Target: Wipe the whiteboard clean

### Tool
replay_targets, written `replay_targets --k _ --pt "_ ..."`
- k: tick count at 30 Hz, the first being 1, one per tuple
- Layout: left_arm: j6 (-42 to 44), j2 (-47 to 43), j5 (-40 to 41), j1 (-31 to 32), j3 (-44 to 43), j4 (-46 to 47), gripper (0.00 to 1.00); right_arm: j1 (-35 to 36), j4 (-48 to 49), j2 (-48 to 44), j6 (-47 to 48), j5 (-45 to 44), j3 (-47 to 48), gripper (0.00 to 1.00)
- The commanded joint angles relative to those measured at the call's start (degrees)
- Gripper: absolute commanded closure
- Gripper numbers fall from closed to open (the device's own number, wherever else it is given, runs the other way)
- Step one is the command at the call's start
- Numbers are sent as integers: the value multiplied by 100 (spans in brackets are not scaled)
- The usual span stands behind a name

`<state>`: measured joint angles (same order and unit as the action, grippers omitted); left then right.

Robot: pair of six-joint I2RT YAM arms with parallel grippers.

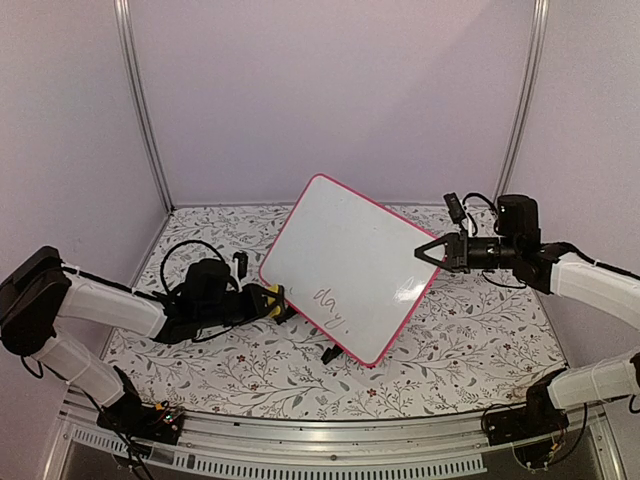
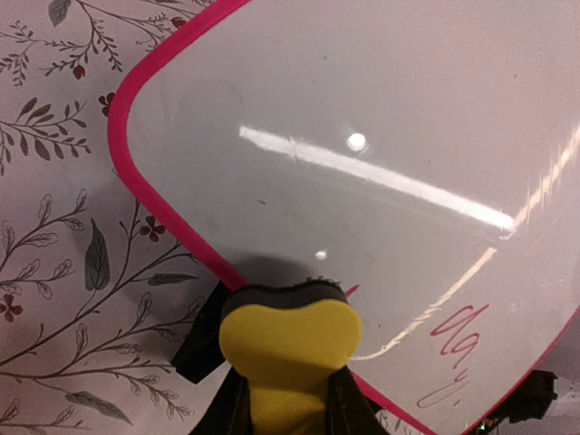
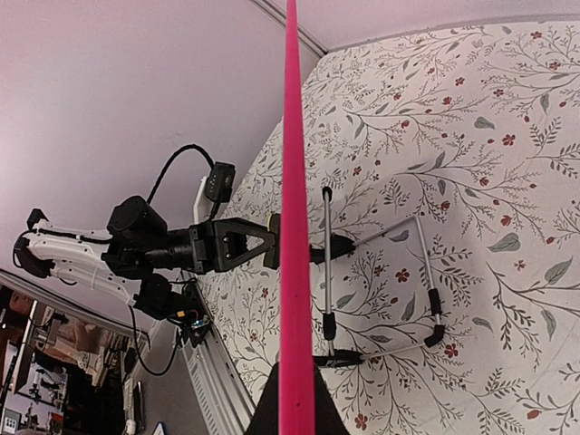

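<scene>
The whiteboard [image 1: 350, 255] stands tilted on the floral table, glossy white with a pink-red frame. Red handwriting [image 1: 330, 308] remains near its lower corner and shows in the left wrist view as red handwriting [image 2: 458, 344]. My left gripper [image 1: 262, 301] is shut on a yellow eraser [image 2: 290, 349] with a black felt face, which presses on the whiteboard [image 2: 362, 136] at its lower left edge. My right gripper [image 1: 432, 252] is shut on the board's right edge. In the right wrist view the whiteboard [image 3: 294, 227] is edge-on, a pink strip running out of my right gripper [image 3: 294, 399].
A wire stand [image 3: 417, 263] with black clip feet [image 1: 330, 353] props the board from behind. A metal rail [image 1: 320, 440] runs along the near table edge. Walls and two upright poles [image 1: 140, 100] close in the back and sides.
</scene>
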<state>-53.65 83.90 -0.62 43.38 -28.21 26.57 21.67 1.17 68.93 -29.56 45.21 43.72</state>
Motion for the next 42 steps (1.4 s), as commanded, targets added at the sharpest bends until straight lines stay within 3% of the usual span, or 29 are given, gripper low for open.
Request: replay_targets --k 1,23,42 --pt "6 -159 46 -34 86 177 100 -13 695 -314 104 235 41 100" --pt "-15 -193 45 124 17 404 100 67 357 -644 490 -188 -355 100" --pt "74 -36 125 169 -311 7 100 83 424 -574 478 -199 -305 100"
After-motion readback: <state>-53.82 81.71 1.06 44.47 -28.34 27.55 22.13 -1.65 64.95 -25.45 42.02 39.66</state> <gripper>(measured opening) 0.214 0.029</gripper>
